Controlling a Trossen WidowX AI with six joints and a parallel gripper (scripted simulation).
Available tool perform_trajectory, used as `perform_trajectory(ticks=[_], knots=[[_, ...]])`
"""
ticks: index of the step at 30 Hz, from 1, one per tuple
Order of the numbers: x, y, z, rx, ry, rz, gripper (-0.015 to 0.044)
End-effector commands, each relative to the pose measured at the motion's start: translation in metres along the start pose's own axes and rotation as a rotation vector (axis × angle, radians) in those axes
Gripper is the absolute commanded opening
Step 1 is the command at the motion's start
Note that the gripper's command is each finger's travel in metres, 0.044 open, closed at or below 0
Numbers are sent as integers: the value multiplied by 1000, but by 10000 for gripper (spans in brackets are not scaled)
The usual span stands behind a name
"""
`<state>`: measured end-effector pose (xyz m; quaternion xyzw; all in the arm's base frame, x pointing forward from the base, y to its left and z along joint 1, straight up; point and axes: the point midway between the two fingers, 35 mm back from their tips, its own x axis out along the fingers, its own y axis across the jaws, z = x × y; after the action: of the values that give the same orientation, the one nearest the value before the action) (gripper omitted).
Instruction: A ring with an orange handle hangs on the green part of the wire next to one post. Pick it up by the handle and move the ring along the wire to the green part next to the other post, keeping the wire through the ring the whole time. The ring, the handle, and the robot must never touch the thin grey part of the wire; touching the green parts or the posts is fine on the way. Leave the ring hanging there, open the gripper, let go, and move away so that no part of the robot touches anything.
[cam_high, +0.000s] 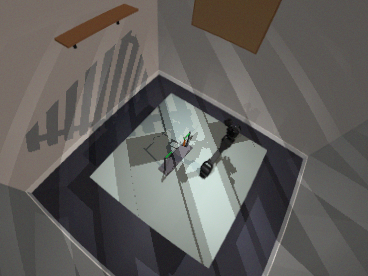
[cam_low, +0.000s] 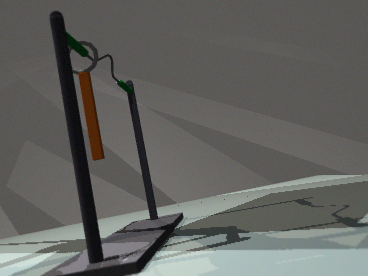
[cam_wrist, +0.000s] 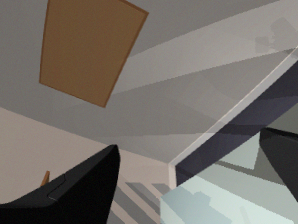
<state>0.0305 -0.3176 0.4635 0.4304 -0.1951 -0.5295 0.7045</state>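
The wire stand (cam_high: 170, 167) (cam_low: 150, 235) has two dark posts. In the exterior view the grey ring (cam_low: 96, 51) hangs on the green part (cam_low: 76, 44) next to the near post (cam_low: 75, 150), with the wire through it. Its orange handle (cam_low: 92, 116) (cam_high: 185, 142) hangs straight down. The thin grey wire (cam_low: 111, 62) curves across to the other green part (cam_low: 124, 86) at the far post (cam_low: 141, 155). My gripper (cam_high: 204, 170) is open and empty, off to the right of the stand and apart from it. The wrist view shows two black fingers (cam_wrist: 73, 209) and no ring.
The stand sits on a pale table top (cam_high: 150, 200) with dark floor around it. My arm (cam_high: 225, 142) rises at the table's back right. A brown board (cam_high: 235, 20) (cam_wrist: 87, 43) and a shelf (cam_high: 95, 24) hang on the walls.
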Motion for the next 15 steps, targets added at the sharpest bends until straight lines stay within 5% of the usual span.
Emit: perform_trajectory(ticks=[1, 9, 15], knots=[[0, 0, -1, -3, 2, 2, 374], [5, 3, -54, -149, 106, 86, 164], [4, 2, -98, -268, 184, 164, 160]])
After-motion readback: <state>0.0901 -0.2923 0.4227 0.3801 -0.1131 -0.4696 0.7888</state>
